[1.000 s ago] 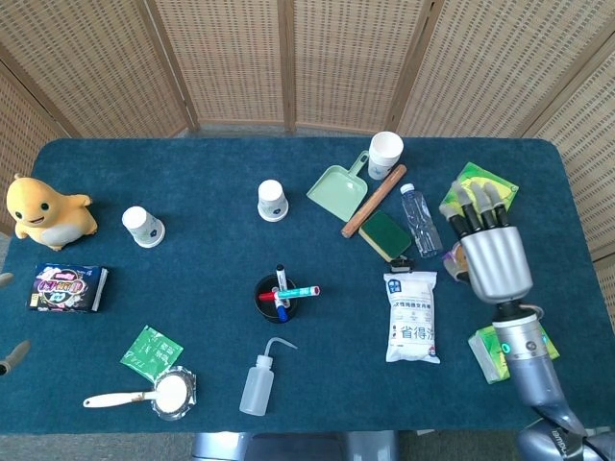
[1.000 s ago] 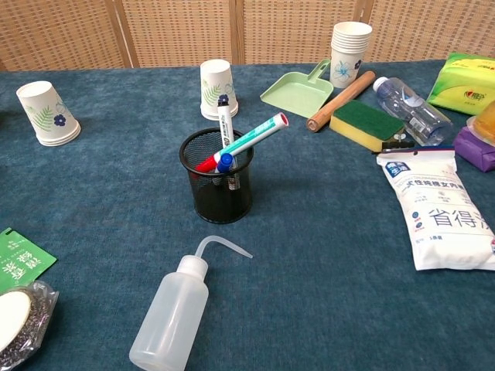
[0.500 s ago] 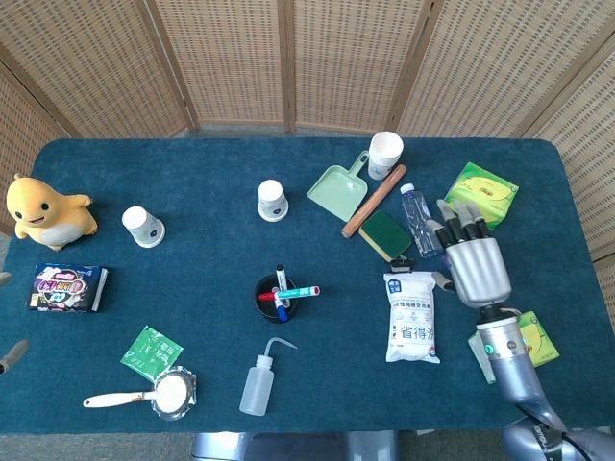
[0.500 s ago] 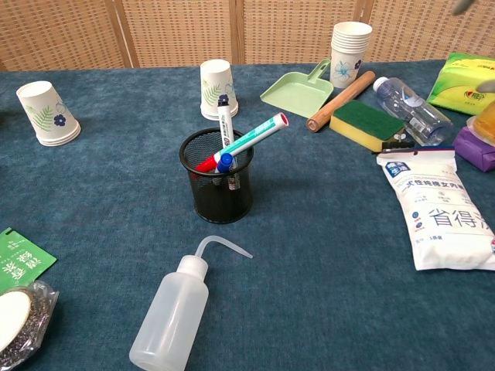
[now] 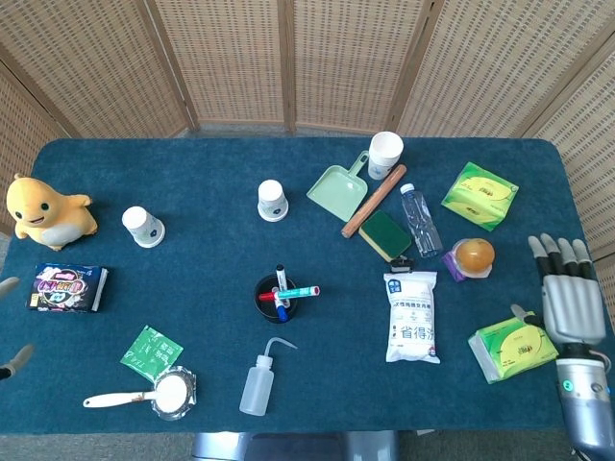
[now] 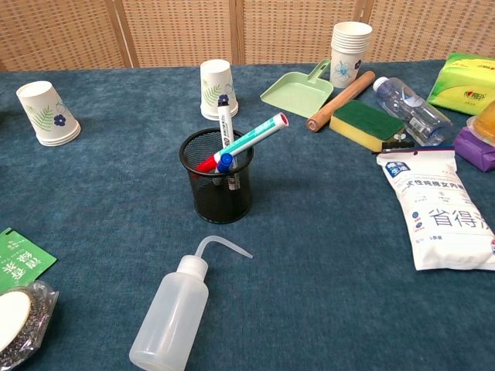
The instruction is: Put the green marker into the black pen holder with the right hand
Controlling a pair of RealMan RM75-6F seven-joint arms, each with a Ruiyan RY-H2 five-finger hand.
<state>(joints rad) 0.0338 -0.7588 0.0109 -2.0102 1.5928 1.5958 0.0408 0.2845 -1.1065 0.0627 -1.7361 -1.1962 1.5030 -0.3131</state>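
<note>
Since the earlier frames, the right hand is being drawn back to the table's right edge, fingers spread and empty, while the green marker is already leaning inside the black pen holder, so only retreat is judged remaining.

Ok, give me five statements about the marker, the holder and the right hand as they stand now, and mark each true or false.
1. The green marker stands in the black pen holder. True.
2. The right hand holds the marker. False: it holds nothing, fingers apart, at the table's right edge.
3. The holder lies tipped on its side. False: it stands upright.
4. The squeeze bottle lies nearer the camera than the holder in the chest view. True.
5. The green marker leans out over the holder's rim. True.
</note>
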